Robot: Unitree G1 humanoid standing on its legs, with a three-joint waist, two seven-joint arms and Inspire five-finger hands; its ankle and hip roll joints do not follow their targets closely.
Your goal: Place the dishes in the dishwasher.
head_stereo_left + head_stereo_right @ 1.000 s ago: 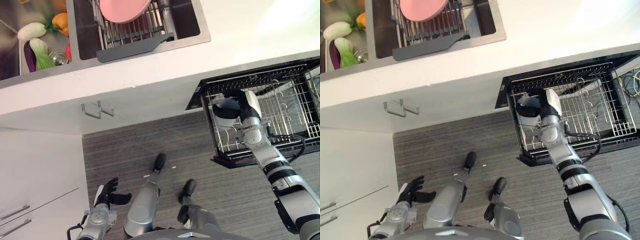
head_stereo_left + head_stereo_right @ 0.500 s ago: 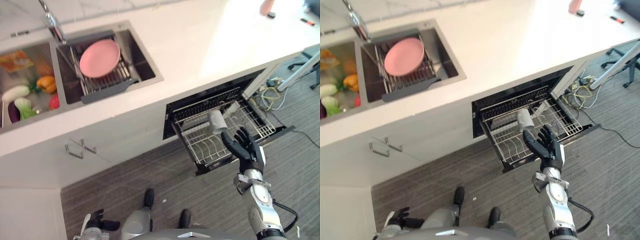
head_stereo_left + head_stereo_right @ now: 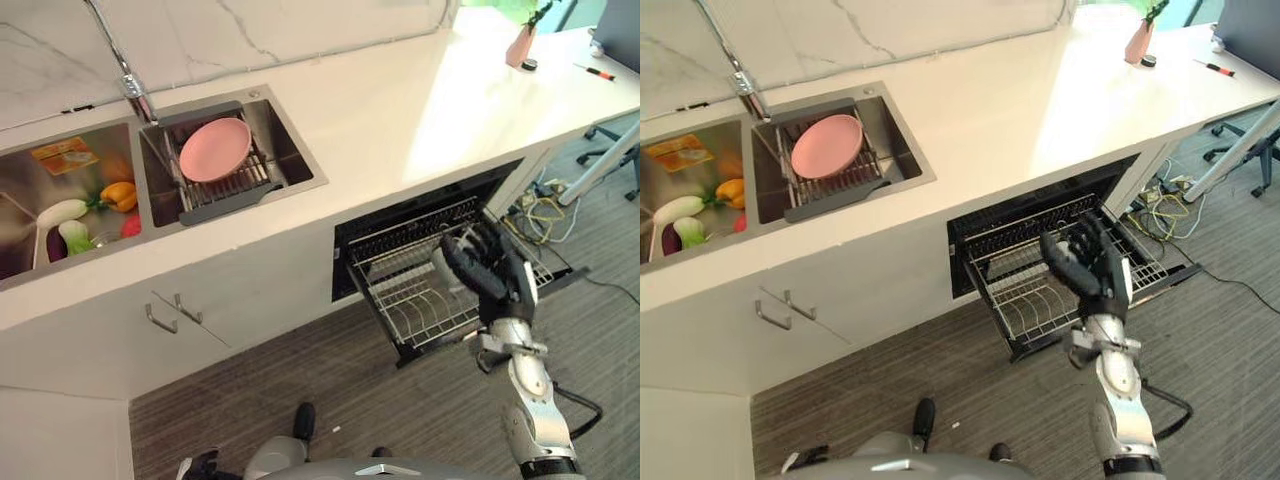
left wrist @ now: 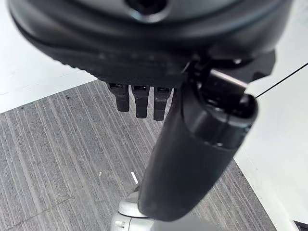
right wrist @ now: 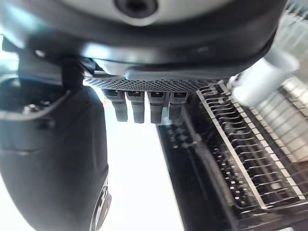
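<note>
One pink plate (image 3: 214, 149) stands on the wire drying rack (image 3: 225, 180) in the right-hand basin of the sink (image 3: 300, 150), at the counter's left end. Vegetables (image 3: 85, 210) lie in the left basin. Below the counter's front edge the dishwasher rack (image 3: 1040, 290) is pulled out. The right hand (image 3: 1087, 268) is raised in front of this rack, fingers (image 3: 1065, 262) straight and spread, holding nothing. A white cup (image 5: 260, 77) sits in the rack just beyond those fingers, apart from them; the right wrist view shows it clearly, whereas in the head views the hand largely covers it. The left hand (image 4: 139, 98) appears over the grey floor (image 4: 53, 159), fingers straight and spread.
</note>
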